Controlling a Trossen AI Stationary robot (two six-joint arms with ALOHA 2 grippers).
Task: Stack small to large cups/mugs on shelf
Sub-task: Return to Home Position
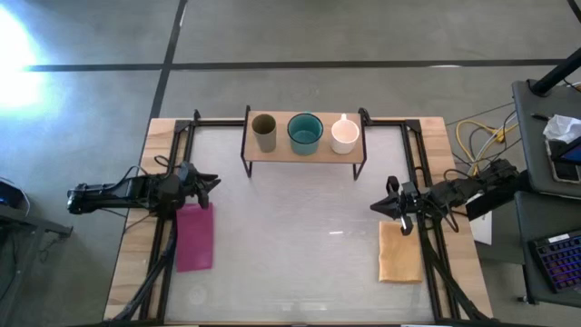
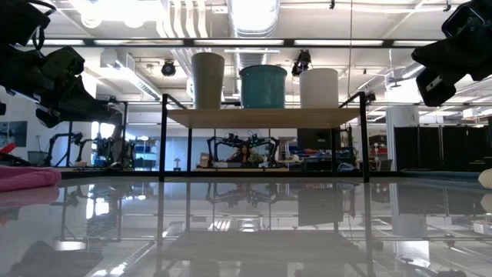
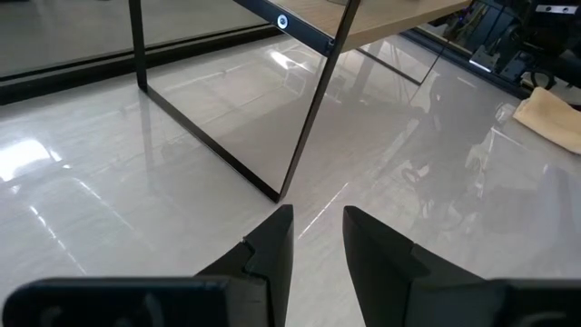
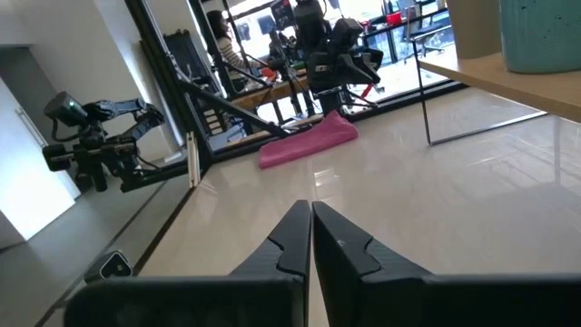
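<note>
Three cups stand in a row on the low light-wood shelf (image 1: 300,155) at the table's far middle: an olive-brown tumbler (image 1: 264,133) on the left, a teal mug (image 1: 305,133) in the middle, a white mug (image 1: 345,134) on the right. The low view shows them upright on the board (image 2: 261,117). My left gripper (image 1: 211,184) hovers left of the shelf, slightly open and empty (image 3: 318,227). My right gripper (image 1: 381,207) hovers at the table's right, in front of the shelf, shut and empty (image 4: 311,218).
A pink cloth (image 1: 194,236) lies on the table by my left gripper and a tan cloth (image 1: 399,252) by my right gripper. The shelf's thin black legs (image 3: 309,118) stand just ahead of my left gripper. The glossy table middle (image 1: 300,236) is bare.
</note>
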